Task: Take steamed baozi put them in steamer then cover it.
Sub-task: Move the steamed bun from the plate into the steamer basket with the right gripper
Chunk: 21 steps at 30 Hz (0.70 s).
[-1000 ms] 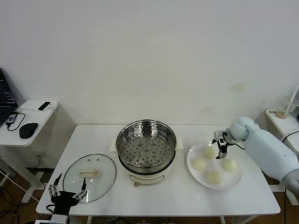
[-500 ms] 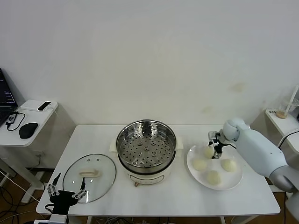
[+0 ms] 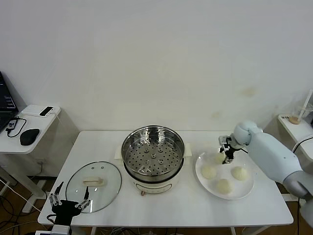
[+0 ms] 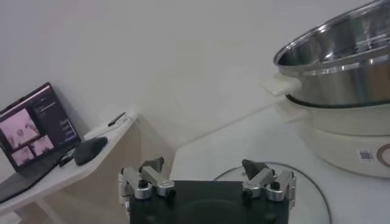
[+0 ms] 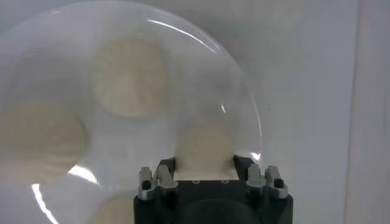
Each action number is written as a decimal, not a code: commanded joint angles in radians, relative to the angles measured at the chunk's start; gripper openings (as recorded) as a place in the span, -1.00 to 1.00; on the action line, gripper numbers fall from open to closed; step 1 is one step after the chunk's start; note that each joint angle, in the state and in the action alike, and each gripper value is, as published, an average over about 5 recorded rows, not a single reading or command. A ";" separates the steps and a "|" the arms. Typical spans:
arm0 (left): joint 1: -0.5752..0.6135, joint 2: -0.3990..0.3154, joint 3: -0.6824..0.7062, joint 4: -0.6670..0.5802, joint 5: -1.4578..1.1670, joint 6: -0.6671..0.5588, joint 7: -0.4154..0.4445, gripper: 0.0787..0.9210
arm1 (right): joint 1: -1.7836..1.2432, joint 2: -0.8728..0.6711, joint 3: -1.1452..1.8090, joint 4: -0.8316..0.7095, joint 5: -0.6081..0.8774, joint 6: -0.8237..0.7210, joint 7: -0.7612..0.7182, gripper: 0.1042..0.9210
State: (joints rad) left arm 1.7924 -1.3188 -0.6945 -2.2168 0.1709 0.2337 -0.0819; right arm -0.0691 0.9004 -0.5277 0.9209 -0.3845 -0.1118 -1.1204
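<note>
Four baozi (image 3: pixel 208 172) crowd our plate (image 3: pixel 248 188) at the worktop's right edge; right pincer (image 3: pixel 226 157) pinches the rear baozi (image 5: pixel 204 151); left pincer (image 4: pixel 207 182) spread, idle.

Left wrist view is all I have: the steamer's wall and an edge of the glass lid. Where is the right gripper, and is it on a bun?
Observer: The right gripper is down at the white plate, right of the steamer, closed on the rear-left baozi.
Operator: How many buns are on that plate?
Observer: Four, counting the gripped one; the other three lie loose nearer the table's front.
Operator: Anything in the steamer yet?
Observer: No. Its perforated tray is bare.
</note>
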 commanded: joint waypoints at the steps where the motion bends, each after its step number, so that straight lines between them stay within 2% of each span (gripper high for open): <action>1: 0.000 0.001 0.000 0.003 -0.001 0.001 0.000 0.77 | 0.198 -0.104 -0.103 0.165 0.195 -0.018 -0.015 0.24; 7: -0.010 0.009 0.004 0.005 -0.005 0.001 0.001 0.77 | 0.364 -0.109 -0.221 0.248 0.329 -0.041 -0.004 0.26; 14: -0.018 0.017 0.007 0.010 -0.012 0.000 0.002 0.77 | 0.501 -0.027 -0.363 0.283 0.461 -0.003 0.046 0.26; 21: -0.028 0.020 -0.001 0.016 -0.016 0.001 0.003 0.77 | 0.534 0.097 -0.441 0.324 0.471 0.062 0.110 0.26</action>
State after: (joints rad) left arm 1.7628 -1.2987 -0.6976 -2.1993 0.1538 0.2341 -0.0795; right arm 0.3145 0.8734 -0.8027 1.1632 -0.0370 -0.1102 -1.0790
